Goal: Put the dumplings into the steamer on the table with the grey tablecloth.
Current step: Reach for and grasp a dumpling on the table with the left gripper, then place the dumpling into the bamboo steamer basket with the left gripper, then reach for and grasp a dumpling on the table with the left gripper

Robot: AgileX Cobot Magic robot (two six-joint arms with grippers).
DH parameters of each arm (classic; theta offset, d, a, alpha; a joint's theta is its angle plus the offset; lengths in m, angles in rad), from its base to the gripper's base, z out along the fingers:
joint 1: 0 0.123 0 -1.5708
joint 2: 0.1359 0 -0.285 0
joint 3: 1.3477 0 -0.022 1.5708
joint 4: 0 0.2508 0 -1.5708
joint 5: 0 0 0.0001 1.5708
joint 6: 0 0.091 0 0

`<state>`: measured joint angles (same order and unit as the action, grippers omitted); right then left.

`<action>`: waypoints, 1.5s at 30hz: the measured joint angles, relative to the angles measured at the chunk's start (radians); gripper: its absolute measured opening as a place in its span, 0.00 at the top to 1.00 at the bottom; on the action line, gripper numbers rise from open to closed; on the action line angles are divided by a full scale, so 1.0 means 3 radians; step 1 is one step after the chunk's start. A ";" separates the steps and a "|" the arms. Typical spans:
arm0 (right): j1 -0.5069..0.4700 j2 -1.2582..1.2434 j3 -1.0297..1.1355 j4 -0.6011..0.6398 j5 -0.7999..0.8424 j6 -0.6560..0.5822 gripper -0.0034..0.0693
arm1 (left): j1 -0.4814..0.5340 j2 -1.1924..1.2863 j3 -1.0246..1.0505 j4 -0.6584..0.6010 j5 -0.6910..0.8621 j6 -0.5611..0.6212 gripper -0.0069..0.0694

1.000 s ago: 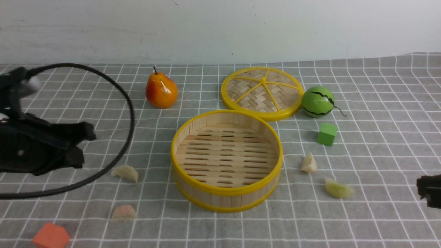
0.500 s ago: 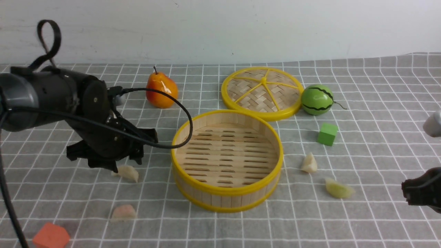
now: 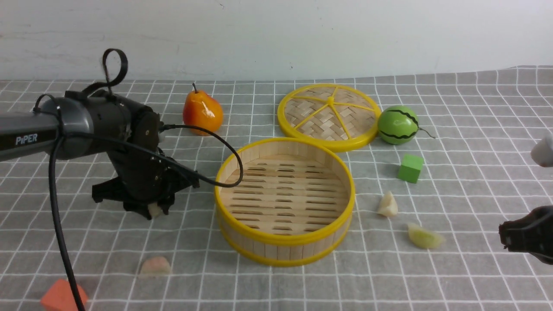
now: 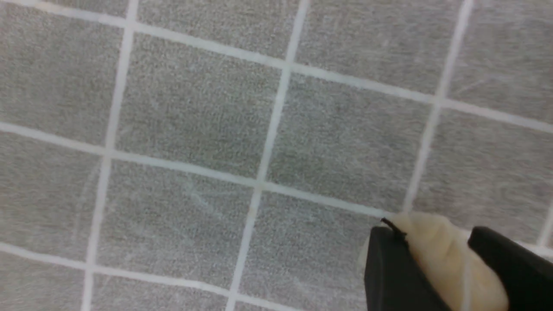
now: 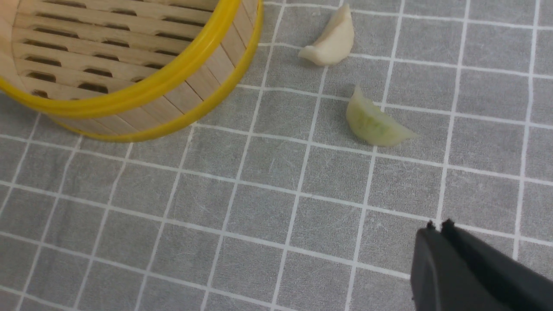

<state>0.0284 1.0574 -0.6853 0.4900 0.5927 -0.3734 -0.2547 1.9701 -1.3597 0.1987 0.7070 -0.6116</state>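
Pinching a pale white crescent-shaped toy dumpling between the black fingers of the left gripper, down at the grey grid-lined tablecloth, just left of the round bamboo-slat steamer with yellow rims. Showing only a small pale tip of that dumpling in the front view, under the dark wrist, and cutting off its far end at the frame corner in the left wrist view. Not revealing whether resting on the cloth or lifted clear of it. Pressing the right gripper fully together on nothing, hanging near the right edge of the tabletop, half cropped out of the front view. Lying outside the steamer, toward the tabletop's front edge: a pinkish crescent dumpling to the front-left, a white crescent dumpling and a yellow-green crescent dumpling near each other on the right. Getting clipped at the front-left corner: an orange block.
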 joint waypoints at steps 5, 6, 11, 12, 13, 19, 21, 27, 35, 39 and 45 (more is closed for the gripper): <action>0.0000 0.0000 0.0000 0.0006 0.0000 -0.0003 0.95 | -0.0037 -0.0359 -0.0099 -0.0096 0.0000 0.0168 0.63; 0.0000 0.0000 0.0000 0.0006 0.0000 -0.0003 0.95 | -0.0101 -0.0470 -0.0161 -0.0151 -0.0020 0.0310 0.63; 0.0000 0.0000 0.0000 0.0013 -0.0003 -0.0010 0.95 | -0.0531 -0.0565 -0.0292 -0.0322 -0.0369 0.0838 0.63; 0.0000 0.0003 0.0000 0.0013 -0.0003 -0.0010 0.95 | -0.0611 -0.0527 -0.0300 -0.0319 -0.0470 0.0934 0.63; 0.0000 0.0006 0.0000 0.0013 -0.0006 -0.0010 0.95 | -0.0735 -0.0443 -0.0300 -0.0285 -0.0638 0.1075 0.63; 0.0000 0.0037 0.0000 0.0013 -0.0015 -0.0041 0.95 | -0.0893 0.0167 -0.0303 0.0257 -0.1245 0.1384 0.63; 0.0000 0.0037 0.0000 0.0014 -0.0015 -0.0060 0.95 | -0.0893 0.0273 -0.0300 0.0331 -0.1319 0.1391 0.62; 0.0000 0.0037 0.0000 0.0030 -0.0021 -0.0087 0.95 | -0.0893 0.0225 -0.0300 0.0332 -0.1222 0.1396 0.31; 0.0000 0.0037 -0.0001 0.0105 0.0011 -0.0136 0.95 | -0.0893 -0.0913 -0.0264 0.0285 -0.0056 0.1211 0.14; 0.0000 0.0037 -0.0001 0.0226 0.0015 -0.0180 0.95 | -0.0817 -0.1204 0.0186 0.0147 0.0655 0.1571 0.16; 0.0000 0.0039 -0.0004 0.0419 0.0106 -0.0353 0.95 | -0.0734 -0.0935 0.0934 0.0075 0.0250 0.2073 0.19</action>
<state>0.0284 1.0690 -0.6864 0.6156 0.6245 -0.4792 -0.4750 1.6895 -1.0795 0.2211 0.7821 0.0102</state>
